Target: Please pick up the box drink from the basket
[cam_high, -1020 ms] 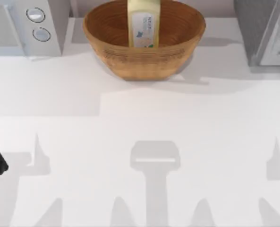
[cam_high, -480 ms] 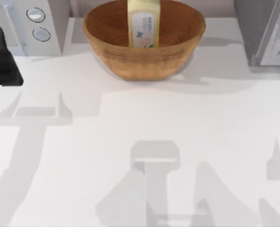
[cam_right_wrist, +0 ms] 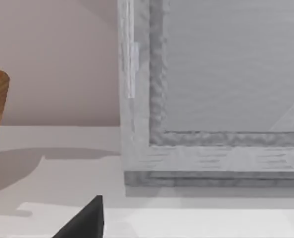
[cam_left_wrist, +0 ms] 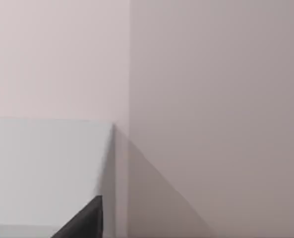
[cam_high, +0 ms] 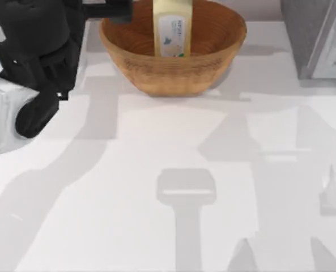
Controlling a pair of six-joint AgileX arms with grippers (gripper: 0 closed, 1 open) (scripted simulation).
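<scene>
A box drink (cam_high: 172, 27) is standing upright inside a woven basket (cam_high: 173, 73) at the far middle of a white worktop (cam_high: 173, 170), its pale yellow body and white label facing the overhead camera and rising above the basket's rim. The AgileX left arm (cam_high: 34, 62) is reaching in over the far left corner of the worktop, its black bulk hanging beside the basket's left rim, with a dark part extending toward the rim at the top edge. Whether the fingers of the left gripper are open or closed cannot be told. The left wrist camera is looking at a plain wall corner and the top of a pale box-shaped surface (cam_left_wrist: 42, 173), with a black fingertip (cam_left_wrist: 87, 220) intruding at the lower edge. The right wrist camera is facing a grey framed cabinet (cam_right_wrist: 216, 99) on the worktop's right side, with the basket's edge at the side and one black fingertip (cam_right_wrist: 87, 220) low in shot; the state of those fingers cannot be told either.
</scene>
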